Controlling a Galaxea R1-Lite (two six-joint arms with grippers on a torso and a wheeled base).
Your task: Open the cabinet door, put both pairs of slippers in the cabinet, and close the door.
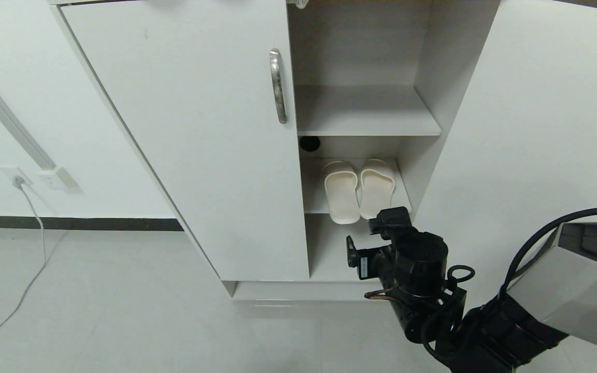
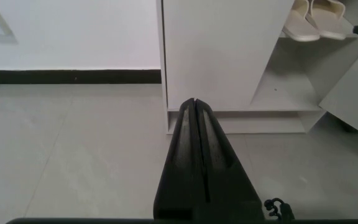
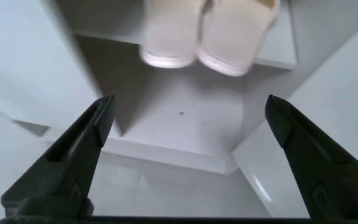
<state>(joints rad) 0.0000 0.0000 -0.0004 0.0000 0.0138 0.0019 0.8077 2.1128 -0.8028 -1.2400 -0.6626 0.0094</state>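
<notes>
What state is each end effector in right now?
Left end effector: closed, holding nothing.
Right end effector: open, holding nothing.

Right arm (image 1: 423, 274) stretched forward and low, right gripper (image 3: 189, 106) jaws spread wide, left gripper (image 2: 193, 104) pointing ahead, its 2 fingers (image 2: 180, 146) pressed flat together.

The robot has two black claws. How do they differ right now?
The left gripper is shut, fingers pressed together; the right gripper is open, fingers wide apart. The left gripper hangs over the floor, back from the cabinet; the right gripper is close before it, near the slippers. Both are black and hold nothing.
</notes>
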